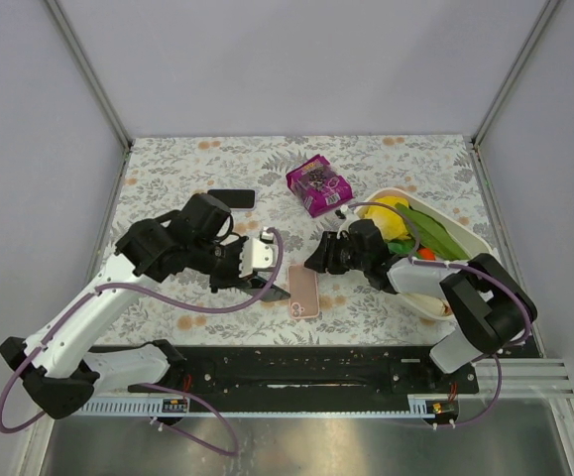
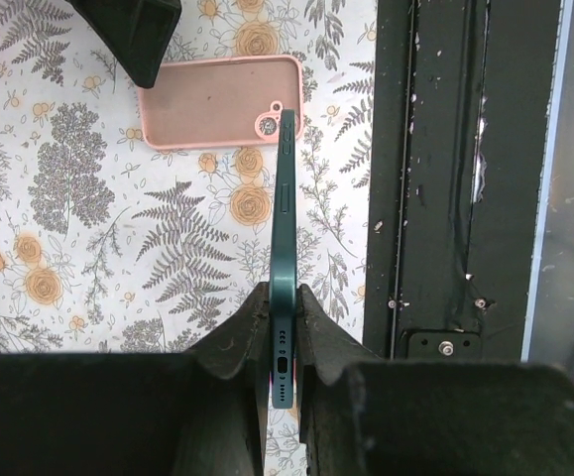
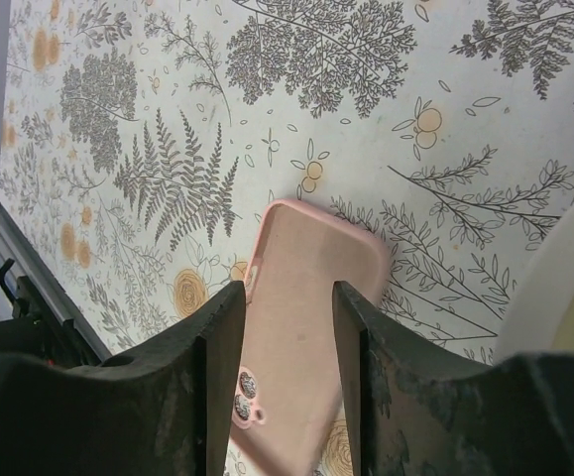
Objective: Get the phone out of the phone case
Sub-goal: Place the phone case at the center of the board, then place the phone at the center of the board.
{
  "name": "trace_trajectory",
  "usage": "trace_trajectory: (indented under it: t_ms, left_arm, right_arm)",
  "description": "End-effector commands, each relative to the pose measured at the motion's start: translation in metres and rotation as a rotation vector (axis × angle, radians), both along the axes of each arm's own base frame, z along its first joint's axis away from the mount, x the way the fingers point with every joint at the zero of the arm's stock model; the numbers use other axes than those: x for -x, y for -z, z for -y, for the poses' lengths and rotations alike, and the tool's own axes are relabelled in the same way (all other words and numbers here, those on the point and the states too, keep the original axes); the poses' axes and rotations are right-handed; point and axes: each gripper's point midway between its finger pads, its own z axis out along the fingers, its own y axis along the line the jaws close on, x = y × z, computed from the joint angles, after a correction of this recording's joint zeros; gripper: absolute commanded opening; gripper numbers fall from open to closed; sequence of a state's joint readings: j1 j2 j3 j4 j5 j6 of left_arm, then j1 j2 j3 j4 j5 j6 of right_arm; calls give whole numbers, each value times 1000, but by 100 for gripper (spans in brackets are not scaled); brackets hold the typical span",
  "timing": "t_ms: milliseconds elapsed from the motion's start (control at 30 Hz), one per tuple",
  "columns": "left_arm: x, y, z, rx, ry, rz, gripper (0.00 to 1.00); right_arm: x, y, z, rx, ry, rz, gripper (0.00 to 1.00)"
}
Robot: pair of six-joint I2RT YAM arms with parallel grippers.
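- While the slim dark-teal phone (image 2: 286, 208) is pinched edge-on by the left gripper (image 2: 285, 302), near the flat pink silicone case (image 2: 212, 99), it could be dropped through slippage.
- The right gripper (image 3: 287, 297) is spread over the case, which could be snagged.

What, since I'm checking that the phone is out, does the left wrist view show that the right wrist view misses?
Only left wrist: the green phone, on edge, pinched in the left gripper, beside a black rail. Only right wrist: a white bowl at the right. Both: the right gripper, and the empty pink case lying on the flowered table.
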State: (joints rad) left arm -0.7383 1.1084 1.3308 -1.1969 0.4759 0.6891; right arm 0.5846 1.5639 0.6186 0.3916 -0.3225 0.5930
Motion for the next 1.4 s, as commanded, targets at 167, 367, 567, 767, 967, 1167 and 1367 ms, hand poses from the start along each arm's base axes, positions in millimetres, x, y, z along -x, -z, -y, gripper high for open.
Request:
trace_trajectory:
  t_ms: [167,367,567,767,967,1167,1367]
  left_arm:
    - [-13,19,2,-67,54,26,0]
    - [-13,48,2,-171,123,-76,0]
    - [-15,66,7,-243,183,-217,0]
    - [-21,70,13,-251,223,-326,0]
    - [-30,83,12,-298,256,-408,0]
    - [-34,94,9,-340,279,-505,0]
    - [-40,108,-1,-384,270,-540,0]
  right_arm:
    - [-12,-14,10,62,13,106,53]
    - [-11,-42,-3,10,-60,159,57]
    - [-10,-74,-14,-30,-117,231,60]
    - [-17,-90,-8,11,-105,296,61]
    - [-30,-86,13,100,-38,332,61]
    - [-36,-92,24,108,-9,352,61]
    - [-38,-90,30,118,6,353,61]
